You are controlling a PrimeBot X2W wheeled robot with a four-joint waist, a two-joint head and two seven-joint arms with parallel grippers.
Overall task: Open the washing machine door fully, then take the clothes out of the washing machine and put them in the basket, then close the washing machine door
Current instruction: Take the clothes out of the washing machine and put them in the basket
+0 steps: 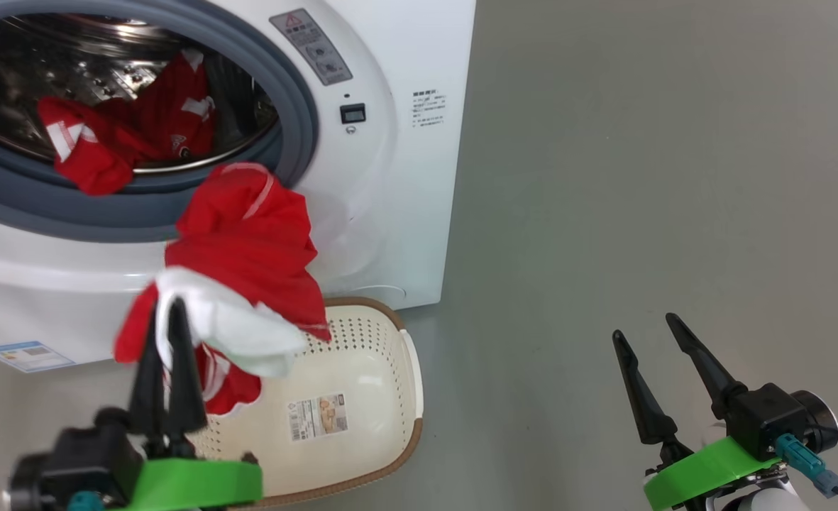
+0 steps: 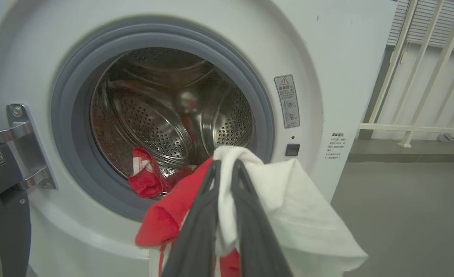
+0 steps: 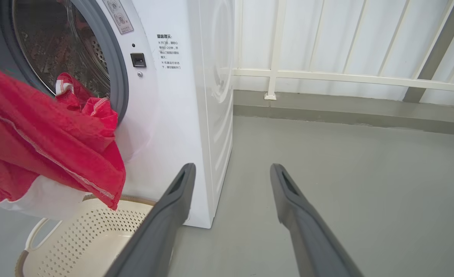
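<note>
Red-and-white clothes (image 1: 248,241) aloft over the cream basket (image 1: 383,397), more inside the white washing machine (image 1: 390,177), its door (image 2: 7,215) open at left.

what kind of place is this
Probably a laundry corner on a balcony or utility area: a white washer stands on a bare grey floor, a basket sits before it, and a pale railing runs beyond it.
</note>
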